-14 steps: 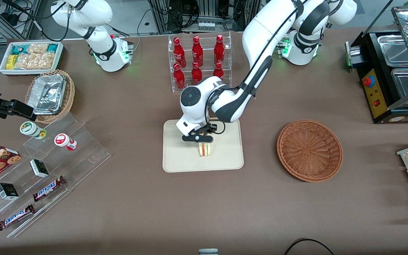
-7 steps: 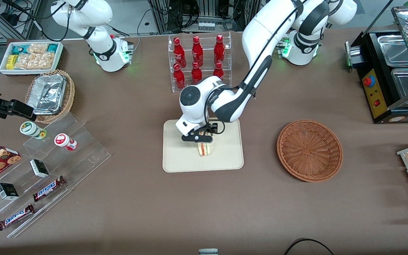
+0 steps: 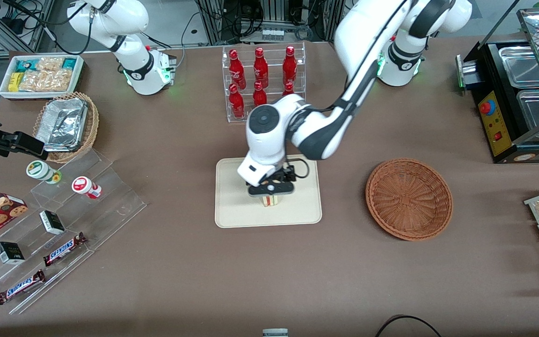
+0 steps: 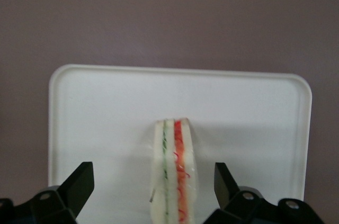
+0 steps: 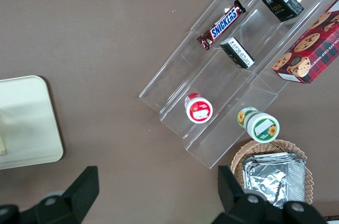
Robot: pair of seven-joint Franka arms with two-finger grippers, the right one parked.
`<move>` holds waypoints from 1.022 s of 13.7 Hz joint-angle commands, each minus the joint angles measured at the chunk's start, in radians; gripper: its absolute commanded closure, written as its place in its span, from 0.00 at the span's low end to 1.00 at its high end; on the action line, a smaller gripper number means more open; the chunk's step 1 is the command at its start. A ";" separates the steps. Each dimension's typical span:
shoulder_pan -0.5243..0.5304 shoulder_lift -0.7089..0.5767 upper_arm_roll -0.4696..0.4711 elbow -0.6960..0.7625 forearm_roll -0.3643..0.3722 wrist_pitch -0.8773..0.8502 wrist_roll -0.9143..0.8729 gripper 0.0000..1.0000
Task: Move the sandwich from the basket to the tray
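Observation:
The sandwich [image 3: 270,201] stands on edge on the cream tray [image 3: 236,210] at the table's middle. It also shows in the left wrist view [image 4: 174,176], a pale wedge with green and red filling lines, resting on the tray [image 4: 95,107]. My left gripper [image 3: 271,189] hovers right above the sandwich, open, with a gap between each black finger [image 4: 79,184] and the bread. The reddish-brown wicker basket [image 3: 409,198] sits empty toward the working arm's end of the table.
A clear rack of red bottles [image 3: 262,79] stands farther from the front camera than the tray. A tan basket with foil trays [image 3: 66,125], a clear stepped stand with snacks [image 3: 59,220] and a white snack box [image 3: 41,75] lie toward the parked arm's end.
My gripper has let go of the sandwich and risen above it, shifting slightly toward the front camera. The sandwich stays on the tray.

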 commanded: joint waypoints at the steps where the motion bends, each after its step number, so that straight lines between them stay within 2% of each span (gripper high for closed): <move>1: 0.056 -0.089 -0.005 -0.030 -0.012 -0.058 -0.011 0.00; 5: 0.167 -0.209 -0.005 -0.036 -0.114 -0.197 0.079 0.00; 8: 0.275 -0.322 -0.005 -0.059 -0.174 -0.351 0.260 0.00; 14: 0.446 -0.505 -0.005 -0.095 -0.176 -0.575 0.536 0.00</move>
